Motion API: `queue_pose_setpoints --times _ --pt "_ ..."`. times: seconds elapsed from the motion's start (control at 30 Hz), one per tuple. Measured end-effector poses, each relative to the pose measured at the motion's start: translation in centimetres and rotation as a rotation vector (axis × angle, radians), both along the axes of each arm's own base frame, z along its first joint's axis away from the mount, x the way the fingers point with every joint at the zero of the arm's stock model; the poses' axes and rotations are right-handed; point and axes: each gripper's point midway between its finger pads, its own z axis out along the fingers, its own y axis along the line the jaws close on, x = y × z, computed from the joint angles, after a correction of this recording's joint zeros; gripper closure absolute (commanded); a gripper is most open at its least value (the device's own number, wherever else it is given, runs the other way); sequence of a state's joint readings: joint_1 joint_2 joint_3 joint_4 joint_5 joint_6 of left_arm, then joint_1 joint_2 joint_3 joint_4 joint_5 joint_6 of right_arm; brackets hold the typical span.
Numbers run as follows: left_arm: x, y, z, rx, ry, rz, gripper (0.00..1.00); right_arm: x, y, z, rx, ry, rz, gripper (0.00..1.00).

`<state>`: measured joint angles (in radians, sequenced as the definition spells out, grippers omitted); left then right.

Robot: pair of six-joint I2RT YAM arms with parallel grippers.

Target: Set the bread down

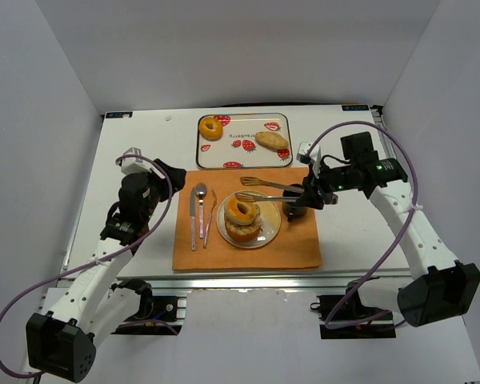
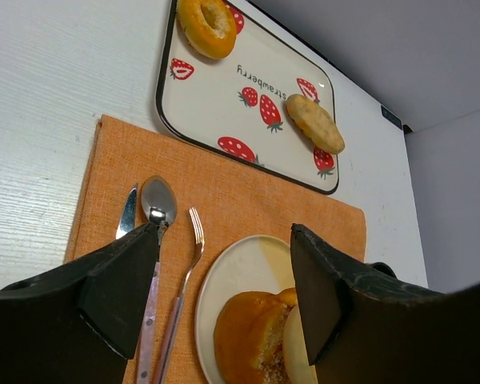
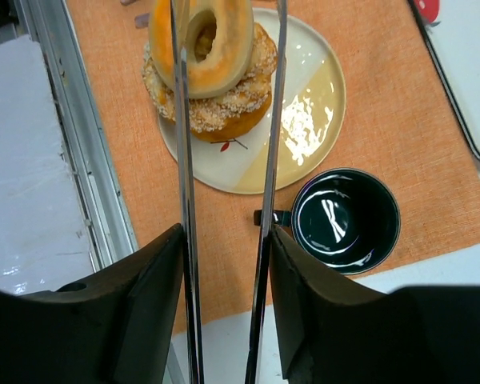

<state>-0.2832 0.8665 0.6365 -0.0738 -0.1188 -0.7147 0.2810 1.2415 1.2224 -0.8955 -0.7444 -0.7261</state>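
So the right claw (image 3: 224,250) is clamped on a pair of metal tongs (image 3: 185,160), fingers pressed against both arms. The tongs stick straight out ahead of it, and the ring-shaped bread (image 3: 216,40) sits below the tips, leaning on a seeded bun (image 3: 224,112) on the plate (image 3: 308,120). The ring isn't lifted off the bun at all. A dark cup (image 3: 346,220) sits right under the claw, just beside the plate, all on the orange placemat (image 1: 248,256).

The left claw (image 2: 224,280) is spread wide with nothing in it. Just ahead of it lie a knife (image 2: 128,212), spoon (image 2: 158,200) and fork (image 2: 194,232), and further out on the white surface (image 1: 144,144) is a strawberry tray (image 2: 224,96).
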Motion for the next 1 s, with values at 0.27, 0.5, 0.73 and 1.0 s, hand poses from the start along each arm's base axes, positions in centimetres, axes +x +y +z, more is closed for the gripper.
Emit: queue_pose_setpoints --times 0.27,0.5,0.73,1.0 --pt "0.1 -0.2 -0.3 0.0 0.007 -0.009 1.0 4.4 -2.5 2.3 0.056 -0.05 -0.287 1.0" --pt "0.3 -0.7 -0.3 0.002 0.001 -0.036 0.89 12.0 -15.7 -3.6 0.033 -0.072 -1.0 1.0" --pt "0.4 -2.5 -1.7 0.003 0.041 -0.137 0.31 11.2 -21.5 -15.9 -0.11 0.105 -1.265 0.96" --pt "-0.4 -5.3 -3.1 -0.031 0.094 -0.305 0.16 11.6 -22.6 -19.6 -0.191 0.142 -1.252 0.11"
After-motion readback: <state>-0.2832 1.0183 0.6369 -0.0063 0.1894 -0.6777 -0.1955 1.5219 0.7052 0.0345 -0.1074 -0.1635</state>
